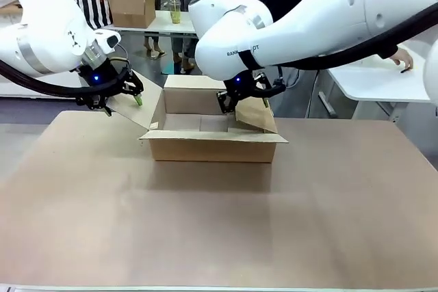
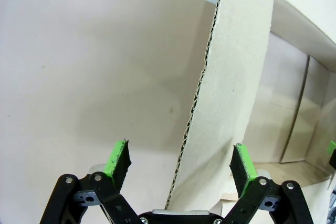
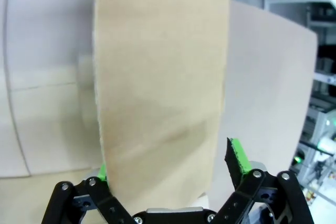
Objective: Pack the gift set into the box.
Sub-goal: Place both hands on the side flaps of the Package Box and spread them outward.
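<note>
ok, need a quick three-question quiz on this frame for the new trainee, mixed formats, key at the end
1. True or false: the top flaps of the box are folded shut.
2. What stands between the fingers of the left gripper?
A. the left flap of the carton
B. the gift set
C. a person's hand
3. Fill in: the jaws of the right gripper are ___ on either side of the right flap.

Key: 1 false, the top is open. 2 A. 3 open.
</note>
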Motion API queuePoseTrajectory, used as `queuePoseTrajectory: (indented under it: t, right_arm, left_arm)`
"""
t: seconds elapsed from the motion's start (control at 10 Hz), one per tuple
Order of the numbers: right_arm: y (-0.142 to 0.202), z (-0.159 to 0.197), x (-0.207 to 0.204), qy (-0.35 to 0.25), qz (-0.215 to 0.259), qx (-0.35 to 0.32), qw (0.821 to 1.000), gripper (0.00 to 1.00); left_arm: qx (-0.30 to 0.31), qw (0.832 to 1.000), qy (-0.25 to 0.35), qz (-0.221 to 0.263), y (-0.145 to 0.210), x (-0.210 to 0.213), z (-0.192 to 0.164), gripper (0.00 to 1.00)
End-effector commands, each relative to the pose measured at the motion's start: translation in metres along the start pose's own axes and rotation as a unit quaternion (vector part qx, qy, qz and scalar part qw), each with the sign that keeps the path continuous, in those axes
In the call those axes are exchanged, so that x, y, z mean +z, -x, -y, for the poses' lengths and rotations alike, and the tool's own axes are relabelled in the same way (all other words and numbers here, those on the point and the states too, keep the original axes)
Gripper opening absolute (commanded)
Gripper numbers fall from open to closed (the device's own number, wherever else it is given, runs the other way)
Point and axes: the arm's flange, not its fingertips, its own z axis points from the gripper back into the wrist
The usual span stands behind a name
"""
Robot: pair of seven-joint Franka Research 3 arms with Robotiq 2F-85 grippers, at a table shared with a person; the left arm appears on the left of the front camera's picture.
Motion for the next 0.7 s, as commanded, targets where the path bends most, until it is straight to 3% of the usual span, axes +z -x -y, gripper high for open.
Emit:
queuePoseTrajectory:
  t: [0.0,0.6]
  right_arm:
    - [0.001,0.023,0.012,0.013,0.003,-0.049,0.999,1.0]
    - [-0.001,0.136,0.029,-0.021,-0.006,-0.134,0.991,1.0]
  left_arm:
    - [0.006,1.0,-0.006,0.0,0.0,0.003,0.002,1.0]
    - [0.006,1.0,-0.006,0.0,0.0,0.003,0.002,1.0]
